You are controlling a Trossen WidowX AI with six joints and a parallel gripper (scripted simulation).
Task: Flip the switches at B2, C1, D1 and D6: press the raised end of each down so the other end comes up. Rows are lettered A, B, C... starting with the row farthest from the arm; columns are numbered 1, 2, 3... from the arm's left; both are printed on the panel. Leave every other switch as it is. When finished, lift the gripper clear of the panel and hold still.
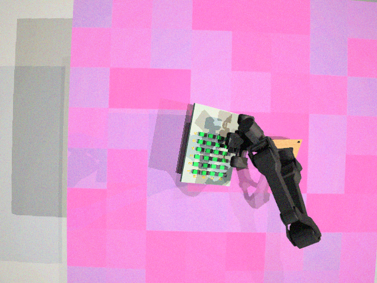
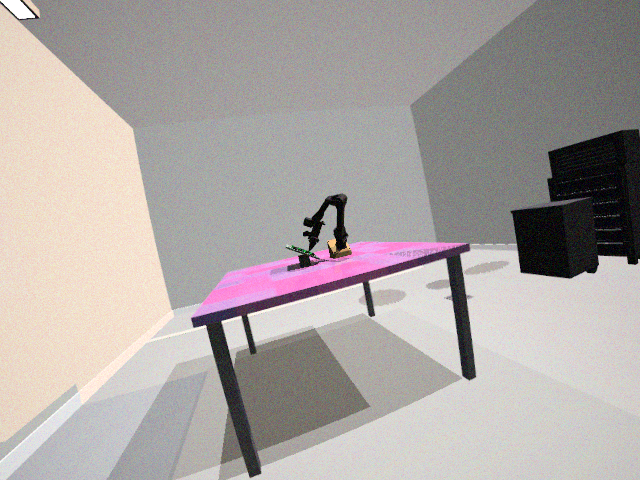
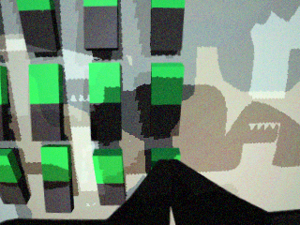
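The pale panel [image 1: 207, 110] [image 2: 290, 248] carries rocker switches with green and dark halves. My gripper [image 2: 311, 248] [image 3: 167, 168] is shut and empty. Its tips are at the near side of switch D6 [image 3: 166, 154] in the wrist view, hiding its near half; contact cannot be told. C6 [image 3: 167, 89] lies just beyond and D5 [image 3: 109, 169] to the left. In the top view, D1 [image 1: 220, 174], C1 [image 1: 212, 173] and B2 [image 1: 205, 165] show in the lower part of the panel; their tilts are too small to tell.
The panel stands tilted above the pink checkered table [image 1: 170, 210] [image 2: 289, 284] on a dark support [image 2: 304, 260]. The arm's tan base plate [image 1: 285, 142] [image 2: 339, 253] is on the near side. Neighbouring switches stand close around the tips.
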